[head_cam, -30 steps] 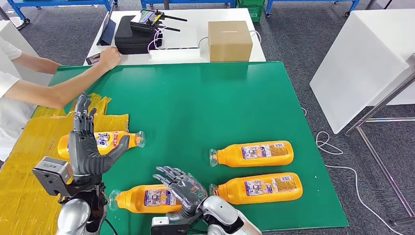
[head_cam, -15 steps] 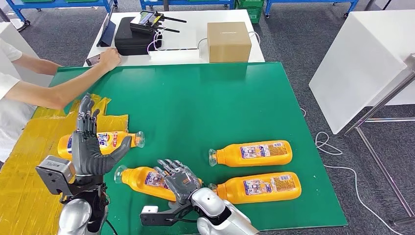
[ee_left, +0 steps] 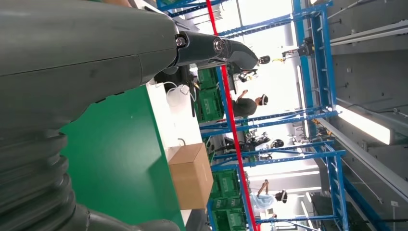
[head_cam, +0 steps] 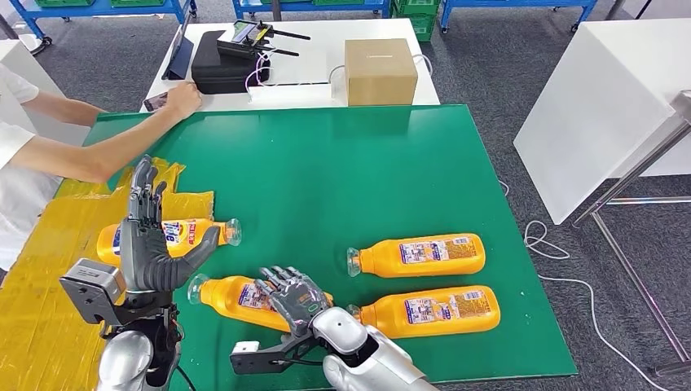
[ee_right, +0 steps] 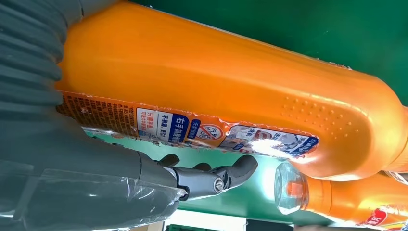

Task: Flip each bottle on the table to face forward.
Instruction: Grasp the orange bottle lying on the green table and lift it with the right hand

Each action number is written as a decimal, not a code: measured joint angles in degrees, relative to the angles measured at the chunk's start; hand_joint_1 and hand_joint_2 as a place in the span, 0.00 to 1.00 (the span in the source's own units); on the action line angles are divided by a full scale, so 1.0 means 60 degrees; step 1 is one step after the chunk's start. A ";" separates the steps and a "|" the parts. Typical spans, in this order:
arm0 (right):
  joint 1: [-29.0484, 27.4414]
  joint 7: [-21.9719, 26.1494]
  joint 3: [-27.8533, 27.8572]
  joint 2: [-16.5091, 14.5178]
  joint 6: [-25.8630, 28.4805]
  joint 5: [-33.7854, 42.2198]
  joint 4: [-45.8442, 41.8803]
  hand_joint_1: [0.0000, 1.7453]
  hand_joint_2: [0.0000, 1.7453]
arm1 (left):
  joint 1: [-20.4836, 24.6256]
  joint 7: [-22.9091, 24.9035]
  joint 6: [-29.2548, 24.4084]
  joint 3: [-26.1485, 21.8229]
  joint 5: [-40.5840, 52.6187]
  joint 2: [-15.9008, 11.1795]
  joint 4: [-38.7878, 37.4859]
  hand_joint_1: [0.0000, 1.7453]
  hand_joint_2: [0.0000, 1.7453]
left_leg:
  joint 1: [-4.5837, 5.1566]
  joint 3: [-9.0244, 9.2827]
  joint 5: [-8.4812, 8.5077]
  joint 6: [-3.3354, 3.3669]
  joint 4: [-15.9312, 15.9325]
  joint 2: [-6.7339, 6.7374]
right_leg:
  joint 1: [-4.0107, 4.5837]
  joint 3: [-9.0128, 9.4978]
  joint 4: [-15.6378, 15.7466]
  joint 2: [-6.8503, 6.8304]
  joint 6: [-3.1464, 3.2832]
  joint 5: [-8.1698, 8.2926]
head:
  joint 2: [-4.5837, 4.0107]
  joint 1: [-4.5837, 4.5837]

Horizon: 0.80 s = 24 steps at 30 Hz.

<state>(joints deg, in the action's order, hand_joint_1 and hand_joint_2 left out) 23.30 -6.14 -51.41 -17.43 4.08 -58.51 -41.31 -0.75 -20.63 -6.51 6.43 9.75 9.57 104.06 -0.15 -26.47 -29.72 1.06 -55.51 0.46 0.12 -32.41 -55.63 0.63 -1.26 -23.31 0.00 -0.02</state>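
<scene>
Green surface, occupying the centre of the head view, with a yellow sheet along its left edge and a white table beyond its upper edge carrying a cardboard box and a black case. A person's arm reaches in from the upper left.

Four orange bottles lie on their sides. Two sit at centre right, one above the other: the upper right bottle and the lower right bottle, both label-up, caps toward the left. The left bottle lies at the left, partly on the yellow sheet. The fourth bottle lies at lower centre, tilted, cap toward the upper left.

Right hand, lower centre: open, fingers spread over the body of the fourth bottle, holding nothing. Left hand, lower left: raised, fingers spread, holding nothing.

Handling, as judged: the bottles appear to be full, smooth, rigid plastic, hence moderately heavy and apt to roll or slip. The broad, flattened mid-body at the label offers the surest hold; the narrow neck and cap give little purchase. The peeling label edge may tear under a sliding grip.
</scene>
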 joint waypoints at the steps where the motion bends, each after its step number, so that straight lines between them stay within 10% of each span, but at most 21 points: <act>1: 0.0011 -0.0001 -0.0002 -0.0009 -0.0001 0.0000 0.0025 0.00 1.00 | 0.0000 0.0000 0.0000 0.0000 0.0000 0.0003 0.0000 0.00 1.00 | 0.0000 0.0003 0.0000 0.0000 0.0000 0.0000 | 0.0000 0.0003 0.0000 0.0000 0.0000 0.0000 | 0.0000 0.0000; 24: 0.0088 -0.0005 -0.0079 -0.0049 -0.0006 0.0000 0.0201 0.00 1.00 | 0.0000 0.0000 0.0000 -0.0004 0.0000 0.0022 0.0000 0.00 1.00 | -0.0001 0.0027 0.0000 -0.0001 0.0001 0.0000 | 0.0002 0.0027 0.0001 0.0000 0.0000 0.0000 | 0.0000 0.0000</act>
<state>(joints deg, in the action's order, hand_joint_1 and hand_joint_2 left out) 23.83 -6.16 -51.89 -17.73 4.04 -58.51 -40.11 -0.75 -20.63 -6.51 6.40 9.75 9.70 104.06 -0.16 -26.31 -29.71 1.05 -55.50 0.46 0.13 -32.25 -55.63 0.63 -1.26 -23.31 0.00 -0.02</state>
